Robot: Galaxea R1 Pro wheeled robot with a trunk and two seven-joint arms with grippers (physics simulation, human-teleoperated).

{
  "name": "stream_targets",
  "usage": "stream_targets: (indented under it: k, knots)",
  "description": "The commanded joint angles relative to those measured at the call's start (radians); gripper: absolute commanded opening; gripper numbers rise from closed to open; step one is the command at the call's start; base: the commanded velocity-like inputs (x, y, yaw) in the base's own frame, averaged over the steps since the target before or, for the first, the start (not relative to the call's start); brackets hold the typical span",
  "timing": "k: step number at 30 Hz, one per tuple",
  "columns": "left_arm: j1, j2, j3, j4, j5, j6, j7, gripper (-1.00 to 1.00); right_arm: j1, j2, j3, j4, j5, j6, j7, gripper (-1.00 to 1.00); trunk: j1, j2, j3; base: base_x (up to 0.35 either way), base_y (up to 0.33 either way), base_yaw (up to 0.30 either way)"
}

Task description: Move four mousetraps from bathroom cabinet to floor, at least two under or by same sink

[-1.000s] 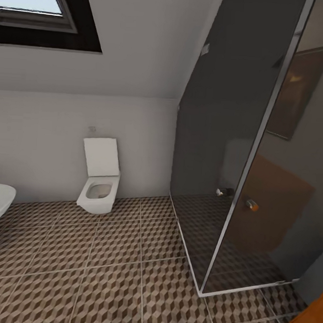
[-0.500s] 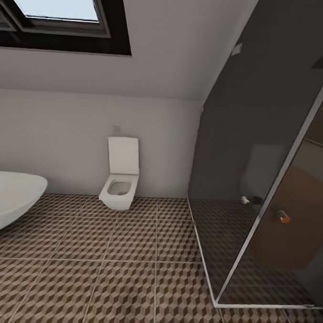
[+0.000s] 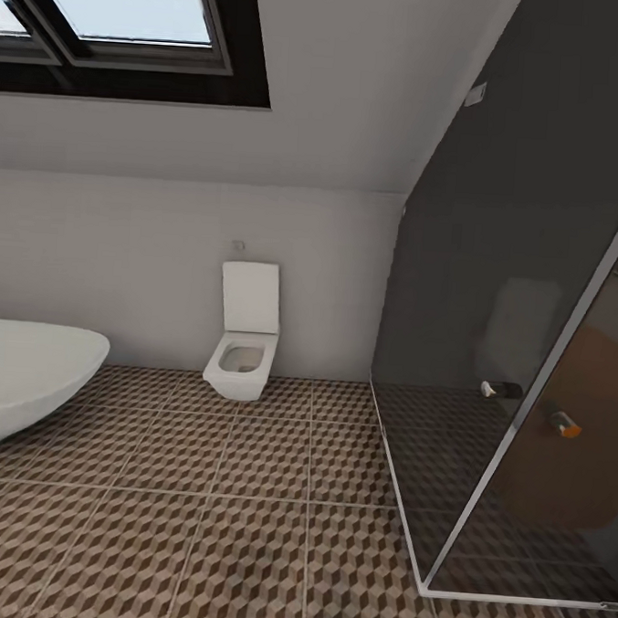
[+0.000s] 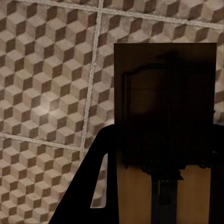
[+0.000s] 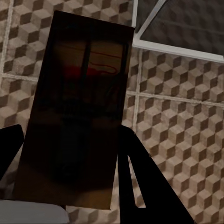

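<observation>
Traps ride with us: left gripper clasps one trap, right gripper clasps another trap, both above the floor. We judge it best to keep them level while seeking the sink. Toilet, bathtub and glass shower surround us.

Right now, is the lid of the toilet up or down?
Up. The toilet lid stands upright against the white wall, and the open bowl shows below it, above the bathroom floor.
</observation>
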Motion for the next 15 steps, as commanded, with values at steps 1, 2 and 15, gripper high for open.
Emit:
stream_targets:
  k: [1,2,15]
  knots:
    - [0.000,0.001,-0.009,-0.006,0.006,0.001,0.008,-1.00,-0.001,0.006,0.009,0.001,-0.007,-0.001,-0.001,-1.00,0.000,-0.001,-0.001,0.007,0.000,0.001]
    - [0.000,0.001,-0.009,-0.006,0.006,0.001,0.008,-1.00,0.000,0.006,0.009,0.001,-0.007,0.000,-0.001,-1.00,0.000,-0.001,-0.001,0.030,0.011,0.001]
    - [-0.001,0.003,-0.013,-0.003,0.003,0.000,0.007,-1.00,0.000,0.007,0.008,0.002,-0.004,-0.001,0.002,-1.00,0.000,-0.001,-0.001,0.257,0.122,0.000]
